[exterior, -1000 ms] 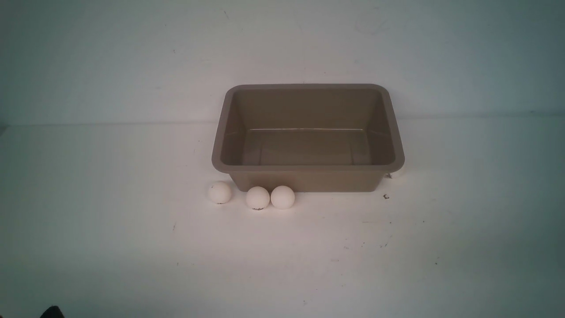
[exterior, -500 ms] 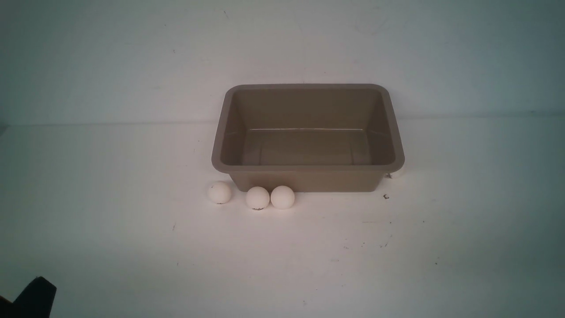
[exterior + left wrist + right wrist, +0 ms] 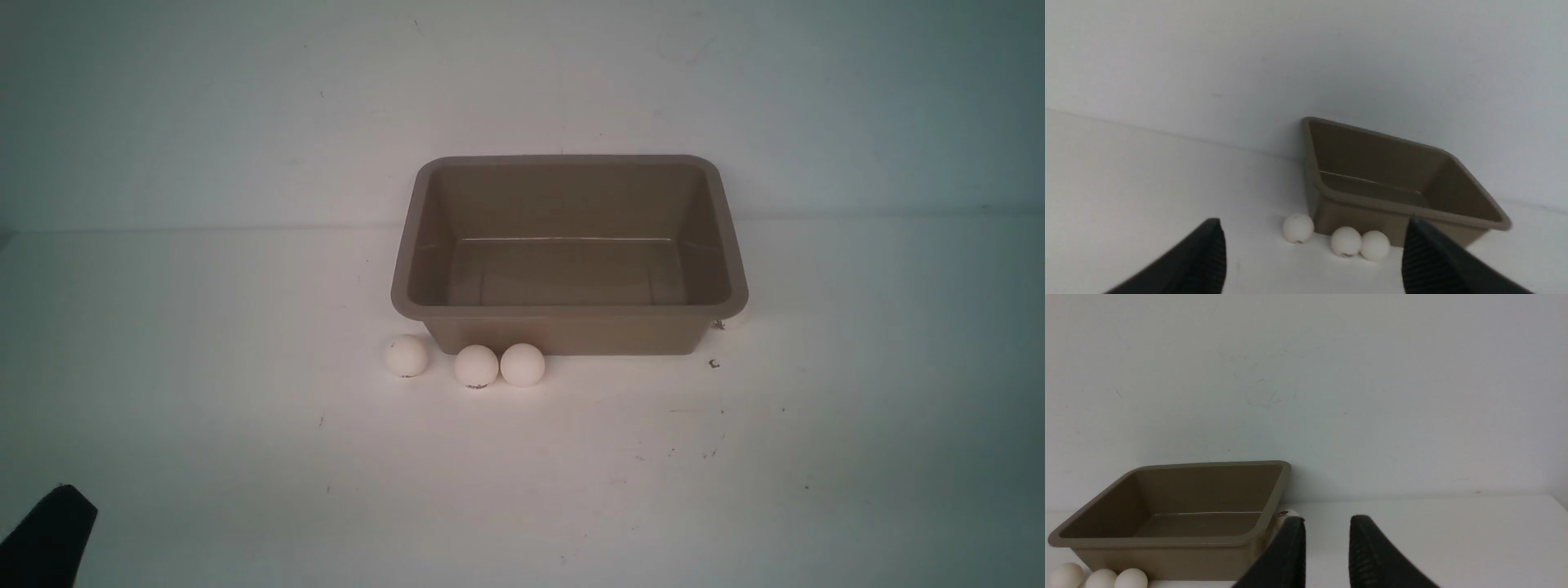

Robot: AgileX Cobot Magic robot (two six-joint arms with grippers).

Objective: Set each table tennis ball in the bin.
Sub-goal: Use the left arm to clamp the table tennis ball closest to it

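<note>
A white table (image 3: pixel 204 343) with small dark specks (image 3: pixel 714 364) meets a plain pale wall (image 3: pixel 204 106).

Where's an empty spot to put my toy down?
The white table is bare left of the grey-brown plastic bin, right of it, and along the near side. It's crowded at the bin's front left corner, where three small white balls sit.

The white table (image 3: pixel 245 441) carries a grey-brown bin (image 3: pixel 571 335) towards its back. Just before the bin's front wall lie the middle ball (image 3: pixel 477 366) and right ball (image 3: pixel 522 364), side by side. The left ball (image 3: pixel 406 356) sits slightly apart at the corner. A fourth ball (image 3: pixel 1284 514) lies beside the bin's right side.
</note>
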